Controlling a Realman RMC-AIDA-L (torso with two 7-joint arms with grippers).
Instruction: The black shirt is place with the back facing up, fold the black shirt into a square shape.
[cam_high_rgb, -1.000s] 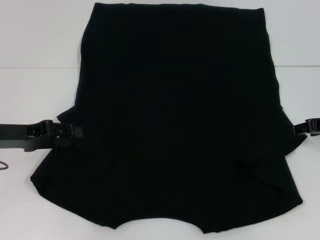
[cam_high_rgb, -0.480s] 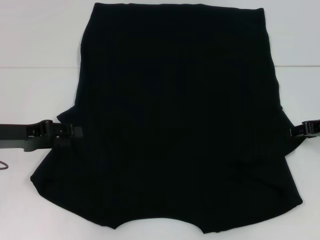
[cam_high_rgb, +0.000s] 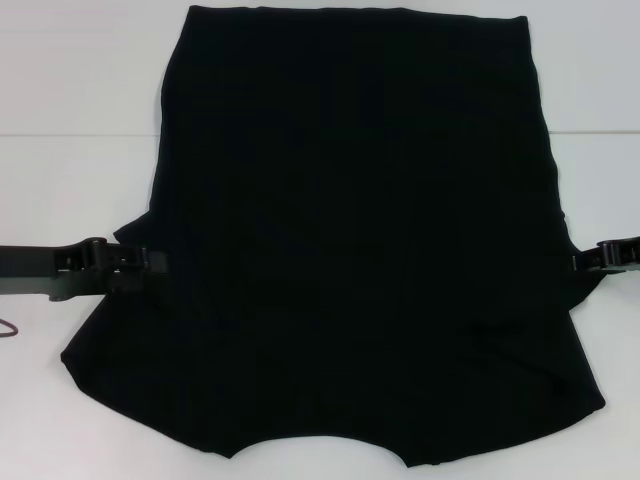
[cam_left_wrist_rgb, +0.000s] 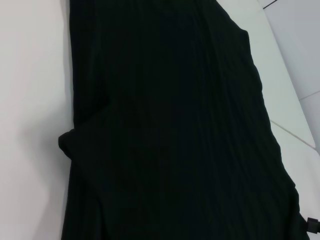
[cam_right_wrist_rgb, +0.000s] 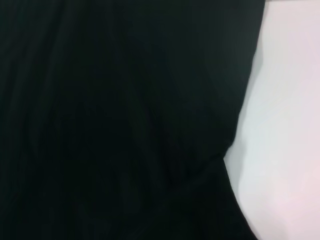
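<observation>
White table (cam_high_rgb: 80, 190) with a faint seam; small dark cord (cam_high_rgb: 8, 328) at its left edge.

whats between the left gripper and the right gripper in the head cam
Only the black shirt, spread flat on the white table. The head view shows the left gripper at one side edge and the right gripper at the other.

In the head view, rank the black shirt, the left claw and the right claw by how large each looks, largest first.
1. The black shirt, filling most of the view.
2. The left claw, at the shirt's left edge by the sleeve.
3. The right claw, at the shirt's right edge; it is partly cut off by the frame, so its smaller look is unsure.
</observation>
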